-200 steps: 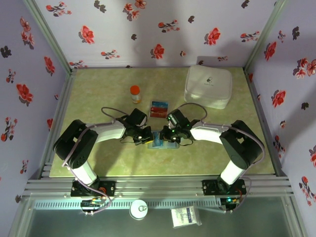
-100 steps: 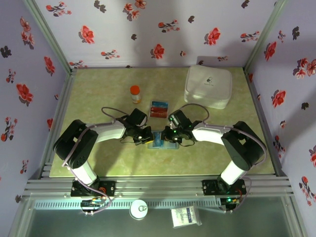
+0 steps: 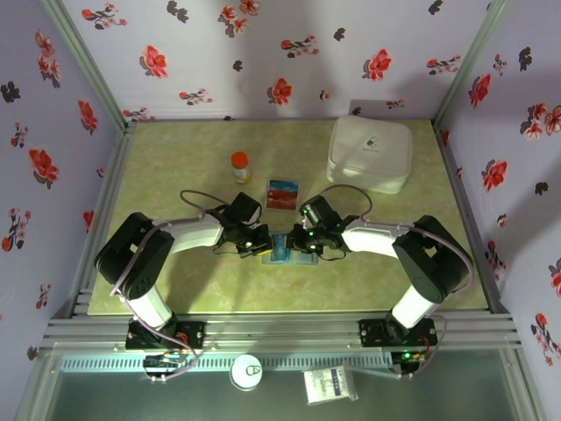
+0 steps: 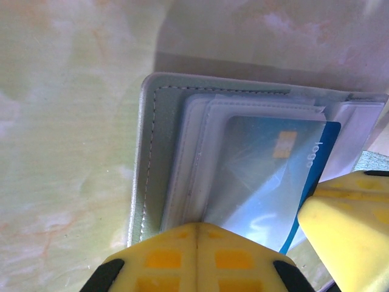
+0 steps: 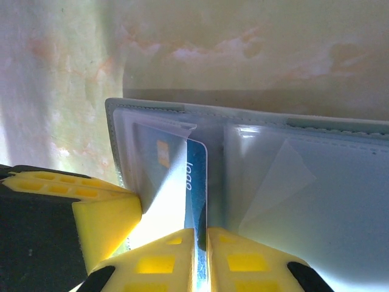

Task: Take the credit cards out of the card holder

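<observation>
**Desk** (image 3: pixel 175 281): flat top, glossy pale green with marbled cream and orange veining.

**Card holder** (image 4: pixel 149 152): soft, dull grey-blue cover with a rounded corner and a line of pale stitching along the edge. It lies open flat on the desk at mid-front, between the two grippers. Inside are clear, shiny plastic sleeves, layered and slightly creased.

**Blue credit card** (image 5: pixel 196 173): thin, stiff rectangle, glossy blue with a small gold chip square and white lettering. It sits partly inside a clear sleeve, with one long edge poking out.

**Right gripper** (image 5: pixel 201 243): yellow ribbed plastic fingers (image 5: pixel 246 261) partly open around the exposed edge of the blue credit card, which stands in the narrow slit between them.

**Left gripper** (image 4: pixel 197 234): matching yellow fingers pressed fully together, with only a seam between them. The tips are at the near edge of the sleeves. Whether a sleeve is pinched cannot be told.

**Loose card** (image 3: pixel 282 193): small flat rectangle, red-orange and blue, on the desk just beyond the holder. It is not clear whether this is one card or several.

**Bottle** (image 3: pixel 239 167): small upright cylinder with an orange cap, to the left of the loose card.

**White case** (image 3: pixel 370 153): large, rounded, cushion-shaped and matt, at the far right of the desk.
</observation>
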Robot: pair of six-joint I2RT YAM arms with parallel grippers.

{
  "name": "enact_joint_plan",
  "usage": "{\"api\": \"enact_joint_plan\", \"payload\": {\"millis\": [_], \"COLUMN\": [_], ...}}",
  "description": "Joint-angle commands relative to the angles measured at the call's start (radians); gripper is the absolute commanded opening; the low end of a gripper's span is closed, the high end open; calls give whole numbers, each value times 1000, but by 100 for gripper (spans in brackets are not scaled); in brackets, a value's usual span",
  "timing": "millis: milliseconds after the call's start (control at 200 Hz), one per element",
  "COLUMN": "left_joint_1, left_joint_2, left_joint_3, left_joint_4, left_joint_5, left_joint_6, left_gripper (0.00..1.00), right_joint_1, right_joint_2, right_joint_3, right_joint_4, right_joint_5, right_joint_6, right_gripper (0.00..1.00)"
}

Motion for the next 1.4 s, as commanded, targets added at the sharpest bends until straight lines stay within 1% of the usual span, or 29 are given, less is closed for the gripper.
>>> {"api": "enact_joint_plan", "payload": {"millis": [0,130,285,475,700,895,1140,1395], "left_joint_1": [-4,-4,-5,-5,-5,-6,-7,-9], "left_joint_2": [26,26,29,27,20,20,-3,-28], "left_joint_3": [4,6,9,6,-4,-10,-9,1], "left_joint_4": [-46,-48,-49,-50,-50,-43,-46,-44], "left_joint_5": [-21,-19,-18,-19,-22,-21,-21,-16], "left_joint_6": [18,18,17,16,15,8,3,0], "left_gripper": [0,0,0,0,0,0,0,0], "right_joint_1": [-8,-8,-8,-19,-53,-81,-90,-77], "right_joint_2": [7,21,18,-19,-64,-97,-150,-144], "right_joint_3": [-10,-17,-19,-32,-61,-62,-3,61], "right_joint_4": [51,78,72,38,8,-52,-232,-295], "right_joint_5": [-42,-61,-55,-24,-22,-22,26,29], "right_joint_6": [22,30,25,7,-9,-41,-97,-120], "right_gripper": [14,14,11,10,9,9,9,8]}}
